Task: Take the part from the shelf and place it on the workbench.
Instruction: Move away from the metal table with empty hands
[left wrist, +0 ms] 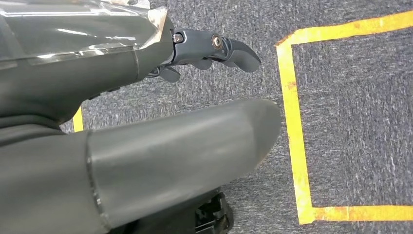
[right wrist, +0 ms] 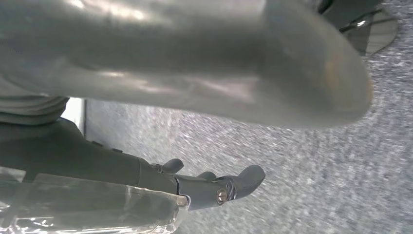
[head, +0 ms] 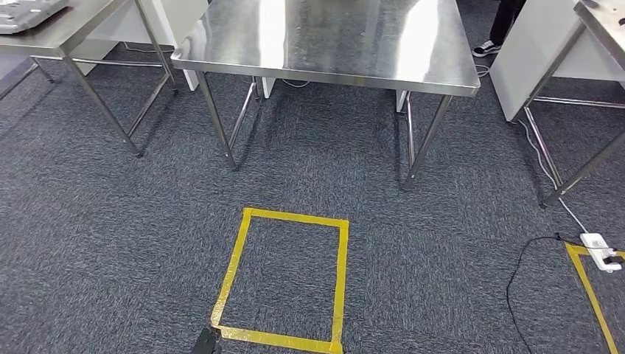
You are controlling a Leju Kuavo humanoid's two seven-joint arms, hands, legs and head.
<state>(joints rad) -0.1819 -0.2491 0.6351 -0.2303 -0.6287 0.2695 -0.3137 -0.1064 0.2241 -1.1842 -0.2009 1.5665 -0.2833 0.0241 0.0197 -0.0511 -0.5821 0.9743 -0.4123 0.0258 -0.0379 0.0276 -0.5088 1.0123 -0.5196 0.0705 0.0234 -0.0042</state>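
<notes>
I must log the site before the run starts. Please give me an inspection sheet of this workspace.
Surface: steel workbench, top bare.
Job's things: nothing seen; no part or shelf.
Clutter: yellow tape square on grey carpet.
Hands: left hand and right hand hang over the carpet, holding nothing, fingers apart.
Cables: white power strip with black cable on the floor.
Surroundings: second steel table; a person's shoe.

The far edge of the shiny stainless-steel workbench (head: 324, 40) is cut off by the picture's top. A person's dark trouser leg and black-and-white shoe (head: 487, 49) show at far right, the rest cut off. The yellow tape square (head: 284, 276) runs past the near edge. In the right wrist view the grey carpet (right wrist: 292, 161) is blurred.
</notes>
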